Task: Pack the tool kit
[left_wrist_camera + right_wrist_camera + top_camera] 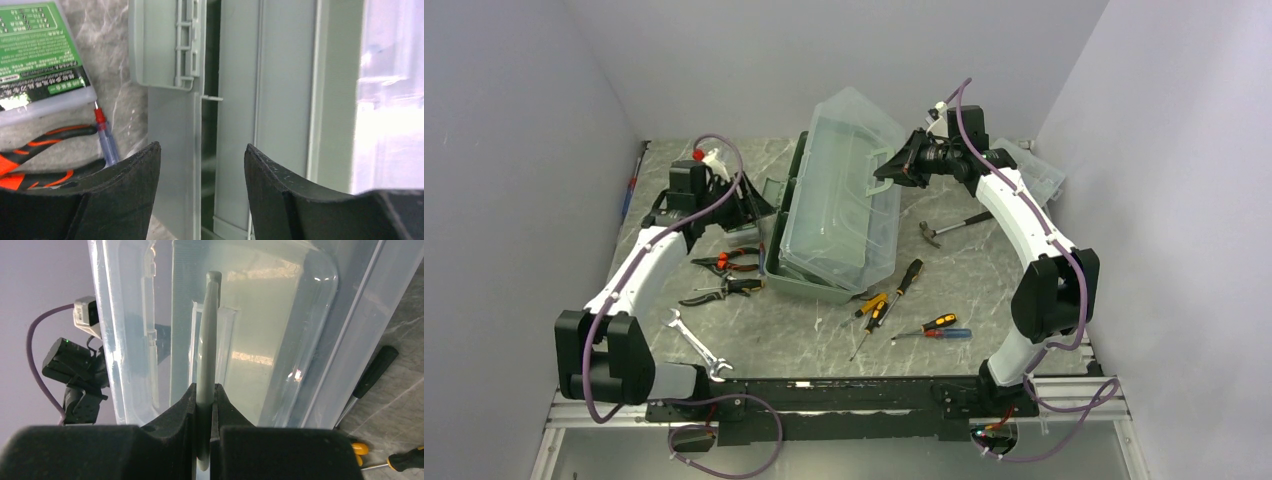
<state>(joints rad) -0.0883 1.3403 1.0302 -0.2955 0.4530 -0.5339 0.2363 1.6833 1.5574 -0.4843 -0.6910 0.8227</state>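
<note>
Frankly, I judge the packing barely begun. My right gripper (pixel 204 396) is clamped on the green handle (pixel 209 330) of the translucent lid (pixel 844 190), holding it tilted above the toolbox (pixel 809 285), which sits mid-table. My left gripper (pixel 202 150) has its jaws apart and empty, just beside the box's left wall. The pliers (pixel 727 262), wrench (pixel 696 345), screwdrivers (pixel 894 300) and hammer (pixel 949 228) all lie loose outside and need loading; I cannot see what is inside.

High rear overview; two wrist close-ups; toolbox (pixel 839 210) common to all three.
</note>
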